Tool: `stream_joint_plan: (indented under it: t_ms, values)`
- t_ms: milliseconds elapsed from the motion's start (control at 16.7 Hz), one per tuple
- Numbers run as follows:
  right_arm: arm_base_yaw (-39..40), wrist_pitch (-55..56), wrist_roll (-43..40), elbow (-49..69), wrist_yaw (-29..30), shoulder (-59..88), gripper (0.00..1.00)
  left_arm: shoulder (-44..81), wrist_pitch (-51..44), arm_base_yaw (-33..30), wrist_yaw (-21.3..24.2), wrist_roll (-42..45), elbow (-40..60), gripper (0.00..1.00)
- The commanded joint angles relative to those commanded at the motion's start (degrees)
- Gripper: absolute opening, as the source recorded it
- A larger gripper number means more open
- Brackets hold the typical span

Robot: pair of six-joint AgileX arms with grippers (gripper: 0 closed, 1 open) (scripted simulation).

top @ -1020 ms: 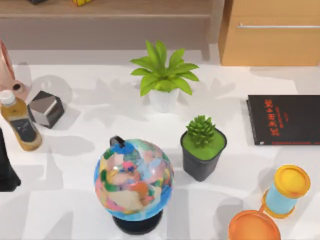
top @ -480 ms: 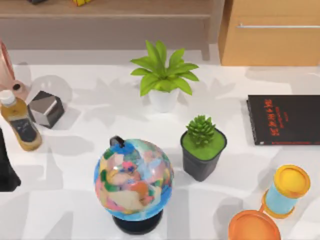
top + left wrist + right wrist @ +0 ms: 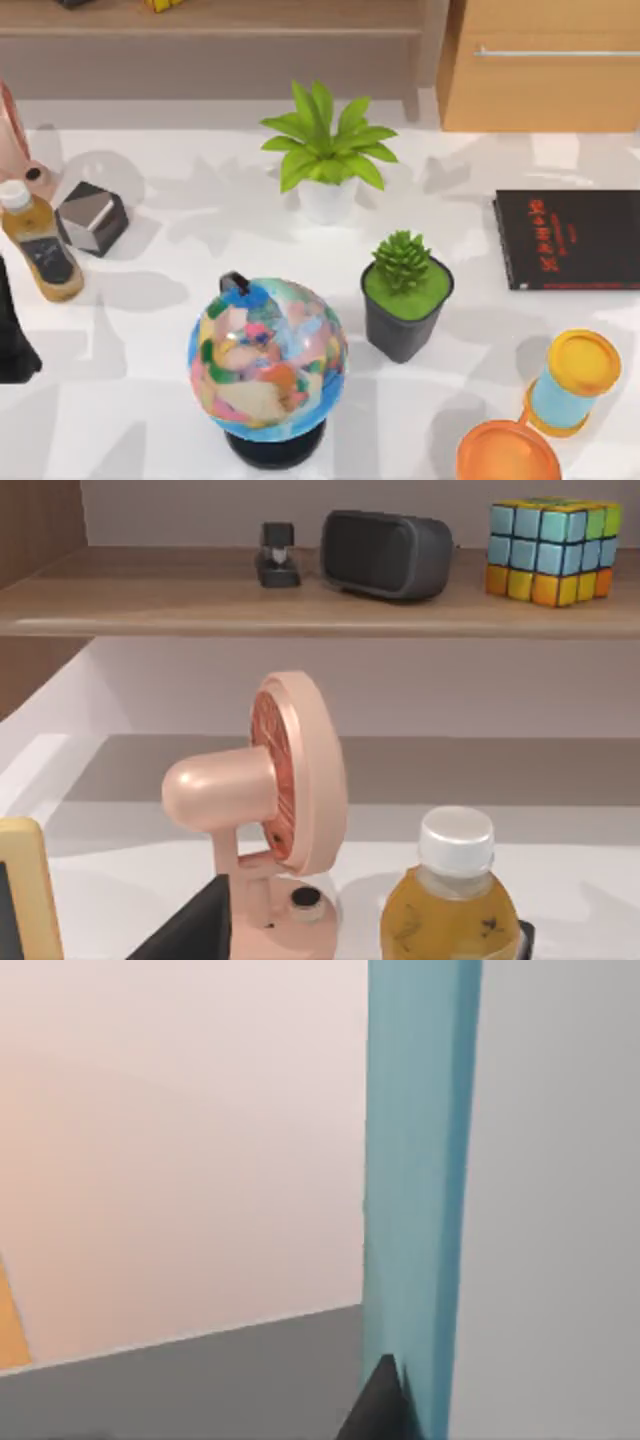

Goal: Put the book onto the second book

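Note:
The second book (image 3: pixel 570 238), thin and black with red lettering, lies flat at the table's right edge with nothing on it. The book (image 3: pixel 415 1210), teal-blue, stands edge-on very close in the right wrist view. My right gripper (image 3: pixel 400 1422) is shut on it, and one dark fingertip (image 3: pixel 385 1408) presses against its cover. My left arm (image 3: pixel 12 345) sits parked as a dark shape at the table's left edge.
A globe (image 3: pixel 267 360) stands front centre, with a succulent in a black pot (image 3: pixel 405 300) to its right. A leafy plant (image 3: pixel 325 150) is behind them. An hourglass (image 3: pixel 570 385) and orange disc (image 3: pixel 508 452) sit in front of the second book. A bottle (image 3: pixel 40 250), metal cube (image 3: pixel 92 217) and pink fan (image 3: pixel 285 790) are at left.
Shadows over the right half of the table have shifted. Nothing on the table has moved, and the left arm has stayed still.

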Motion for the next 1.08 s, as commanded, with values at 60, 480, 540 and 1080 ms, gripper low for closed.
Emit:
stream_joint_plan:
  t_ms: [60, 480, 540, 1080]
  values:
    - [0.98, 1.11, 4.16, -2.40, 2.66, -3.80, 0.00, 0.00, 0.00, 0.00, 0.00, 0.00, 0.00, 1.00]
    - [11.86, 6.01, 42.04, -26.29, 20.61, -28.48, 0.00, 0.00, 0.00, 0.00, 0.00, 0.00, 0.00, 1.00]
    - [14.06, 6.14, 47.39, -30.08, 22.46, -30.13, 0.00, 0.00, 0.00, 0.00, 0.00, 0.00, 0.00, 1.00]
    - [36.49, 0.59, 83.76, -56.40, 28.45, -23.12, 0.00, 0.00, 0.00, 0.00, 0.00, 0.00, 0.00, 1.00]
